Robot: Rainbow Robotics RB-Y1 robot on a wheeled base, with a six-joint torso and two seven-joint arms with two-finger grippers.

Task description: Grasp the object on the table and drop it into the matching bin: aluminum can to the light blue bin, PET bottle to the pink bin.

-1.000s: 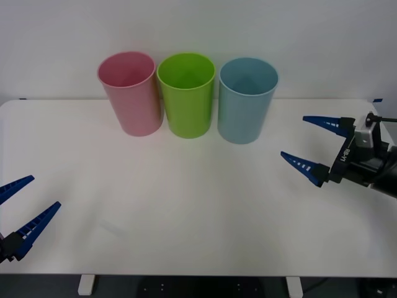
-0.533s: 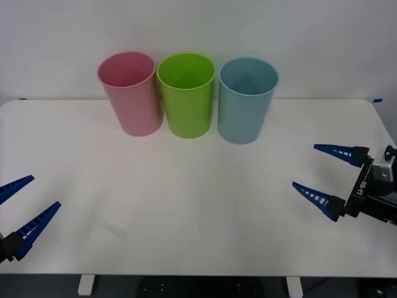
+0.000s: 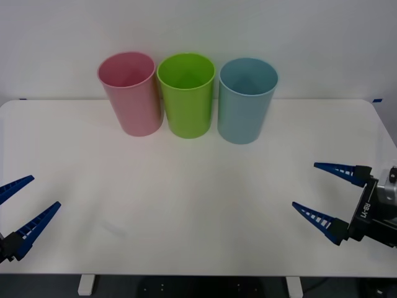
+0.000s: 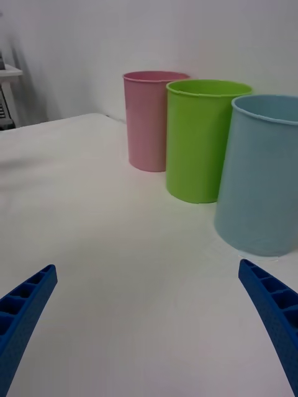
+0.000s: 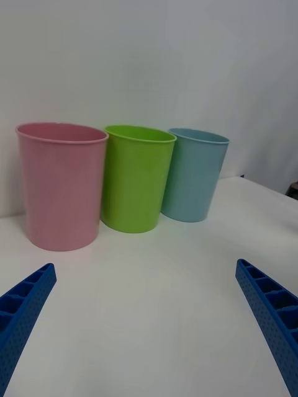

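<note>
No can on the wide white desk [image 3: 198, 205], maybe inside the tall light blue plastic bin [image 3: 247, 99]; it'd be light, dentable, best gripped mid-body, and both end effectors, left [image 3: 18, 211] and right [image 3: 332, 195], sit spread and empty.

The front camera looks down from above the arms across the table [image 3: 186, 186], bins at twelve o'clock. Both wrist cameras sit low near the tabletop, facing the pink bin [image 5: 61, 186], lime green bin [image 4: 202, 139] and light blue bin [image 3: 246, 99], shared by all.
</note>
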